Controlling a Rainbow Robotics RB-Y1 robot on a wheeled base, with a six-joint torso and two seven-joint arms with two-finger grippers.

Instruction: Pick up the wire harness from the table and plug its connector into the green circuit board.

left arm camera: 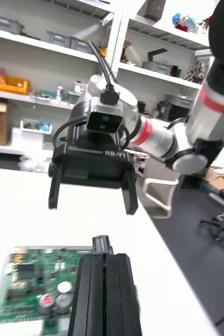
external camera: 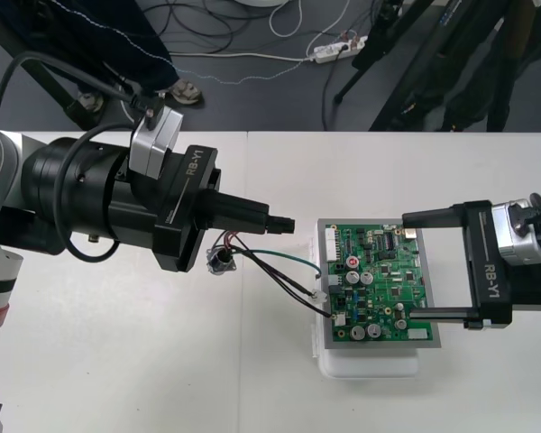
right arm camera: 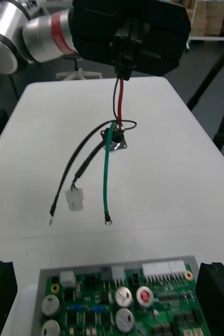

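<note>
My left gripper [external camera: 286, 223] hovers just left of the green circuit board [external camera: 379, 284] and is shut on the wire harness [external camera: 252, 262] by its red wire. The harness hangs free under the left gripper [right arm camera: 123, 65]: the round metal socket [right arm camera: 117, 137], a green wire [right arm camera: 106, 178] and black wires ending in a small white plug [right arm camera: 74, 199], above the table short of the board [right arm camera: 122, 299]. My right gripper [external camera: 406, 264] is open, its fingers above the right part of the board. From the left wrist, the shut fingers [left arm camera: 112, 294] face the open right gripper [left arm camera: 92, 205].
The board sits on a white base [external camera: 370, 363] at the table's right middle. Bare table [external camera: 144, 361] spreads to the left and front. The table's far edge [external camera: 343, 133] borders dark floor with cables and tripod legs.
</note>
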